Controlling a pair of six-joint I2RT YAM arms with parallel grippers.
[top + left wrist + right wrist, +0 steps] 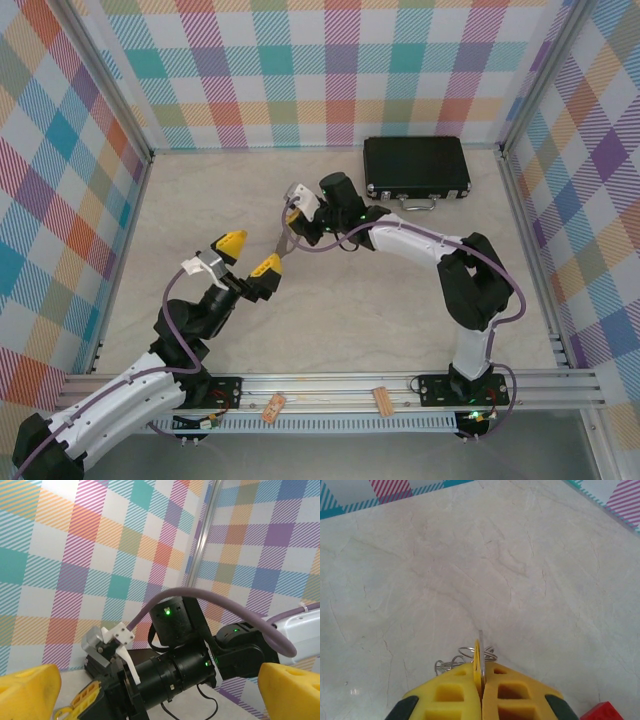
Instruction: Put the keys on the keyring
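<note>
1. Yellow right claw (481, 672) is closed. Its pads are pressed together on the key (478, 655), which stands edge-on between them with a sliver of silver showing past the tips. We judge the head is pinched so that the rest of the key stays free to work with.
2. Thin wire loops (469, 653) sit just beside the key at the fingertips. We cannot tell whether the key is threaded through anything.
3. Overhead, a narrow grey strip runs from the right claw toward the left claw (249, 253). It is about mid-bench (400, 320), slightly toward the far edge.
4. The left claw is spread wide and holds nothing. One yellow finger lies just beside the near end of the grey strip. We judge it is positioned to take the ring and steady it while the right claw feeds the key.
5. Risk, as we see it: the key is tiny and gripped on a thin edge, so it could twist or slip.
6. The black case (415, 168) near the far-right corner is well apart from the work. A red block (607, 712) lies near the right claw.
</note>
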